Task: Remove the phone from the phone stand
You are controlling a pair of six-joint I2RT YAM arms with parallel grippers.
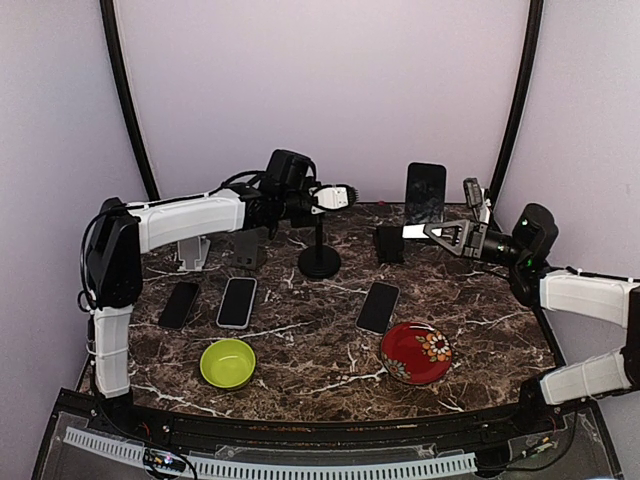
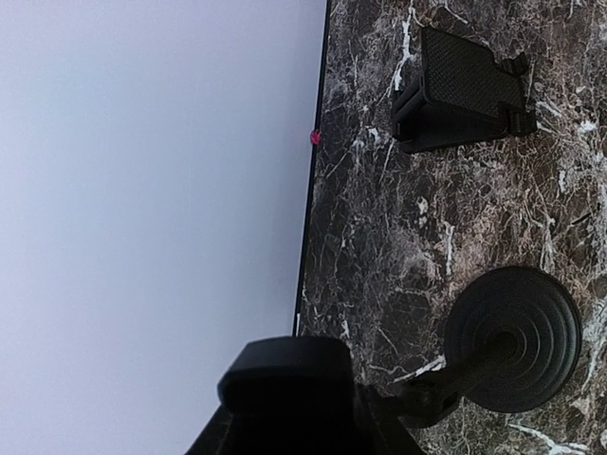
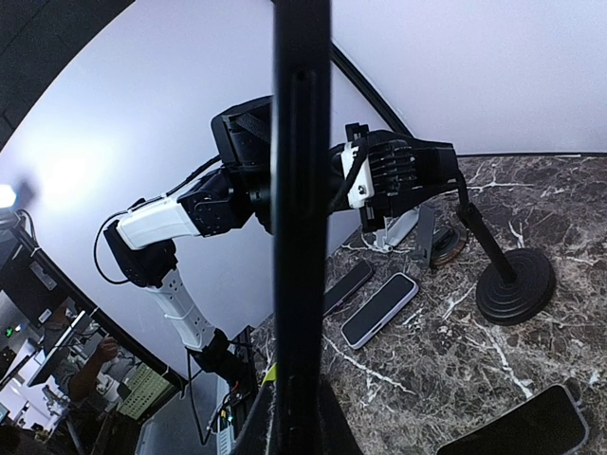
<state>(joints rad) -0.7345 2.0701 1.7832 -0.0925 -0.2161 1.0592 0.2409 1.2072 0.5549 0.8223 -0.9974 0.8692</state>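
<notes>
The marble table (image 1: 300,345) carries all loose items. The left arm reaches across it from the left. The left gripper (image 1: 335,197) is closed on the head of the phone stand (image 1: 320,262), a round-footed black post standing upright at centre rear. Judged purpose: to brace the stand so that it neither tips nor slides as the phone comes off. The right wrist view shows the ribbed fingers (image 3: 398,171) clamped about the stand's upper end, with the neck running down to the foot.

The right arm comes in from the right. The right gripper (image 1: 422,232) holds the phone (image 1: 425,192) by its lower edge, with the jaws narrow across the device's thickness. The phone stands upright with its dark face toward the overhead camera, to the right of the stand and apart from it. In the right wrist view the phone appears edge-on along the gripper's centreline. Judged status: the phone is clear of the stand, and only setting it down is left to do.

Containers: the red bowl (image 1: 415,352), floral-patterned, sits front right, and the green bowl (image 1: 228,362) sits front left. Neither shows anything inside. Three spare phones (image 1: 237,301) lie flat on the table between the bowls and the stand, none of them in a bowl.
</notes>
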